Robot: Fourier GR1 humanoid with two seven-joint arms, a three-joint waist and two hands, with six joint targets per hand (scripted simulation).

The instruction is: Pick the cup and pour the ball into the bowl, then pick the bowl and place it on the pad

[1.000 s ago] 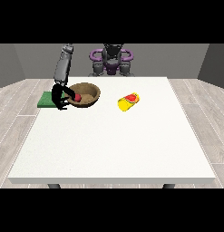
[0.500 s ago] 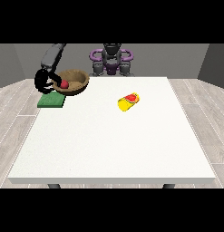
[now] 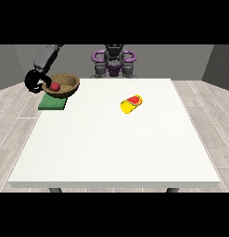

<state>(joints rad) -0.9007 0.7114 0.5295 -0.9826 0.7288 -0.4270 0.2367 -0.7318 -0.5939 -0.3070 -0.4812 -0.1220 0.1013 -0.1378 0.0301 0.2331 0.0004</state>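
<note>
**White table, bowl held over green pad**

White table [image 3: 116,148] bare along the near half. Further back, right of centre: yellow cup [image 3: 131,103] lying on its side, mouth toward the far right, well apart from everything else. Looks done with, since the ball [image 3: 55,86] now sits inside the bowl [image 3: 64,85]. Pour step judged complete.

Far left corner: green pad [image 3: 52,102] flat on the table, partly under the bowl. Brown bowl tilted slightly, above the pad or just touching it; cannot tell which. Tilt likely from being gripped at one rim only.

Black hand at the view's left [image 3: 36,79] curled round the bowl's left rim, pinching it. Held there to lower the bowl squarely onto the pad; release probably next.

Other hand not visible anywhere. Robot body [image 3: 113,60] behind the far edge.
</note>
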